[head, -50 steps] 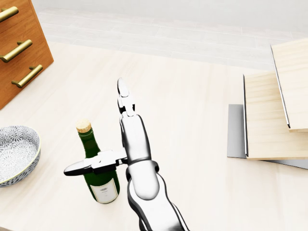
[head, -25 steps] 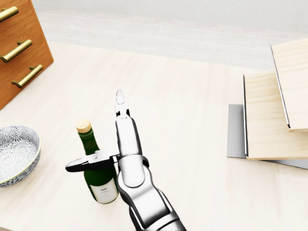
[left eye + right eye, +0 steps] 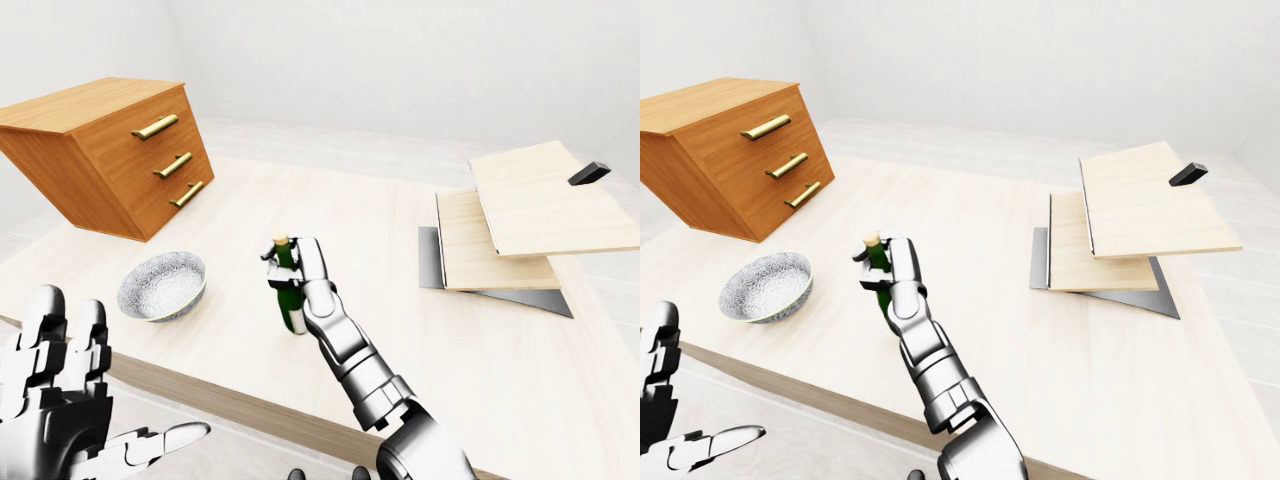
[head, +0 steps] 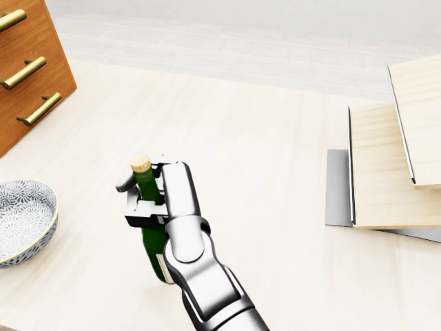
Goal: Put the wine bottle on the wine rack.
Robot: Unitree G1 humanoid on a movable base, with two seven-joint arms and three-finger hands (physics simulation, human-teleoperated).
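The green wine bottle [image 4: 153,240] with a cork top stands on the pale wooden table [image 4: 275,158], left of centre in the head view. My right hand [image 4: 147,196] is shut on its neck, the fingers wrapped just below the cork. The bottle's label is partly hidden behind my forearm. The wine rack [image 4: 386,165], made of slanted light-wood boards on a grey base, stands at the right edge of the table, well apart from the bottle. My left hand [image 3: 70,400] hangs low at the bottom left of the left-eye view, off the table, with its fingers spread open and empty.
A patterned grey bowl [image 4: 21,221] sits to the left of the bottle. A wooden chest of drawers [image 4: 27,69] with brass handles stands at the top left. A small black block [image 3: 590,172] lies on the rack's top board.
My right hand's fingers, spread beside the bottle before, have closed round its neck. The bottle has shifted slightly right and up in the head view. The camera has not moved.
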